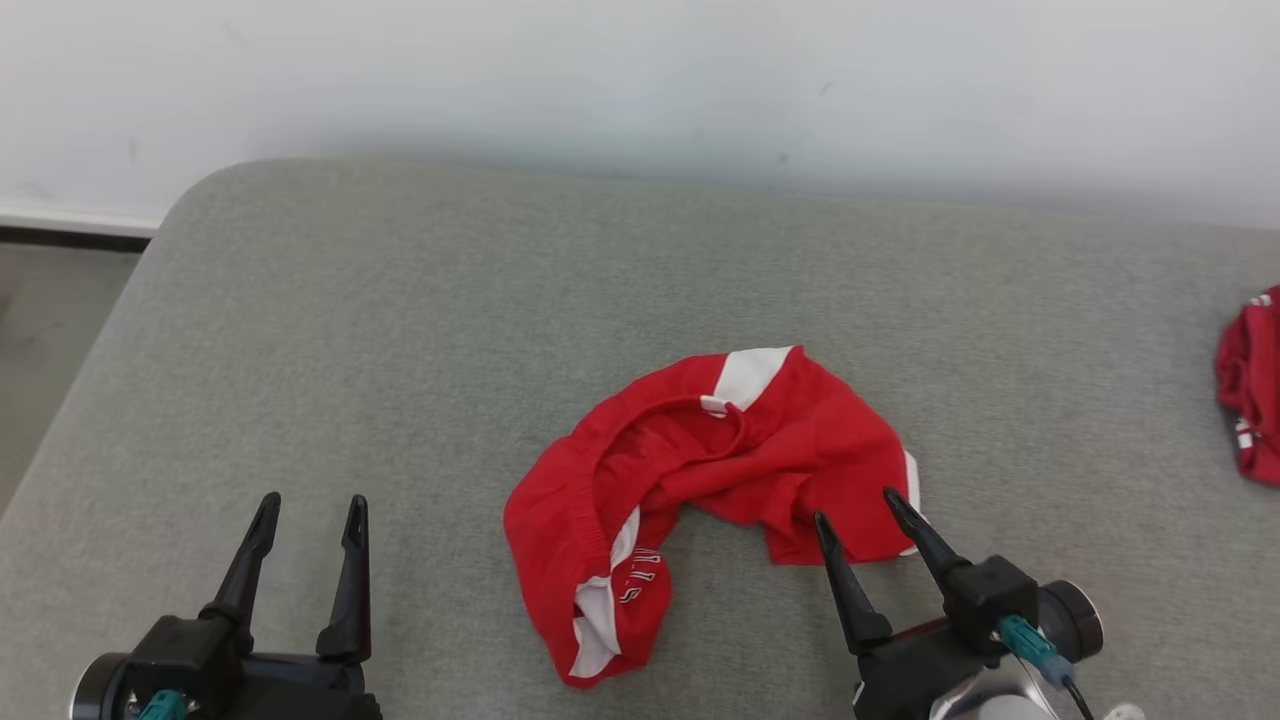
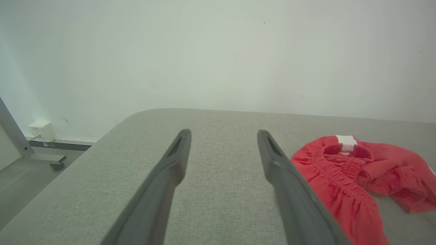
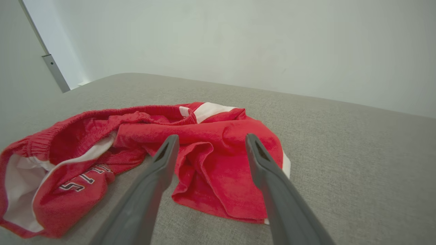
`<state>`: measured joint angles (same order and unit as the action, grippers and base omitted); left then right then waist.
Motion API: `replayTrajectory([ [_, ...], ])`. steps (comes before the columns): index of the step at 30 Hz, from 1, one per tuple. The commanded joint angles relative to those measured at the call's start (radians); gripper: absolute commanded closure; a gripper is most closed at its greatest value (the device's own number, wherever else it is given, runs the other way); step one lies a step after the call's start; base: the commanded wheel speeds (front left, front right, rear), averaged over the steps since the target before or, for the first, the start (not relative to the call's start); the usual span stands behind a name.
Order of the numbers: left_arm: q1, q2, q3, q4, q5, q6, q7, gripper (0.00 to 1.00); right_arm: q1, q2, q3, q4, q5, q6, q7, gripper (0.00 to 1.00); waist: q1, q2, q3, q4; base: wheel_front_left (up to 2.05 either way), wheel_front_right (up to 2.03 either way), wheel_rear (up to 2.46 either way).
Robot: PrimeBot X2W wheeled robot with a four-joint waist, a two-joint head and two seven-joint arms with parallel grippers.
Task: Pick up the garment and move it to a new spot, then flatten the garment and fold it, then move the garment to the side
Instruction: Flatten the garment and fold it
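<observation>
Head view: a crumpled red garment [image 1: 720,470] with white bands is seen lying on the grey cloth-covered surface [image 1: 400,330], right of the middle and toward the near edge.
Garment: bunched and unfolded. The gathered waistband is turned up and to the left. White lettering is noted on the near left lobe but cannot be read.
Left end effector [image 1: 313,500]: fingers are spread wide and empty. It is held over bare surface, to the left of the garment and well apart from it.
Right end effector [image 1: 854,505]: fingers are spread wide, with no cloth pinched between them. The tips are seen at the garment's near right edge. Whether they touch the cloth cannot be told.
Left wrist view: both fingers are pointed along the bare surface toward the wall [image 2: 218,51]. The garment is seen just past the right-hand finger. A small white box [image 2: 41,131] is noted at the foot of the wall.
Right wrist view: the fingers are set either side of a folded red flap, and a white band is seen at the garment's far side.
Second red cloth [image 1: 1250,400]: at the right edge of the surface, cut off by the frame, well apart from the garment.
Floor [image 1: 50,320]: seen past the rounded left corner of the surface.
</observation>
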<state>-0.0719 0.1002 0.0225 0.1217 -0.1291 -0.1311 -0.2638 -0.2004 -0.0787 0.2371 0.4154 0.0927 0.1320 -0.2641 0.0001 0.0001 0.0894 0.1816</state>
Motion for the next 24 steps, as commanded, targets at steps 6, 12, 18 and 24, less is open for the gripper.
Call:
replayTrajectory([
  [6, -0.029, -0.008, -0.013, 0.008, -0.02, 0.001, 0.0, 0.0, -0.109, 0.003, 0.013, 0.181, -0.024, -0.003, 0.0, 0.0, -0.0001, -0.0001, 0.051, 0.085, 0.0, 0.0, 0.0],
  [12, -0.047, -0.013, -0.02, 0.012, -0.024, 0.001, 0.0, 0.0, -0.187, 0.012, 0.028, 0.335, -0.037, -0.003, 0.0, 0.62, -0.0001, -0.0001, 0.086, 0.113, 0.0, 0.0, 0.0],
  [18, -0.052, -0.019, -0.014, 0.018, -0.028, 0.001, 0.0, 0.0, -0.24, -0.019, 0.021, 0.352, -0.053, -0.003, 0.0, 1.0, -0.0001, -0.0001, 0.095, 0.094, 0.0, 0.0, 0.0],
  [24, -0.072, -0.022, -0.038, 0.025, -0.03, 0.001, 0.0, 0.0, -0.337, -0.15, 0.009, 0.329, -0.09, -0.003, 0.0, 1.0, -0.0001, -0.0001, 0.092, 0.085, 0.0, 0.0, 0.0],
])
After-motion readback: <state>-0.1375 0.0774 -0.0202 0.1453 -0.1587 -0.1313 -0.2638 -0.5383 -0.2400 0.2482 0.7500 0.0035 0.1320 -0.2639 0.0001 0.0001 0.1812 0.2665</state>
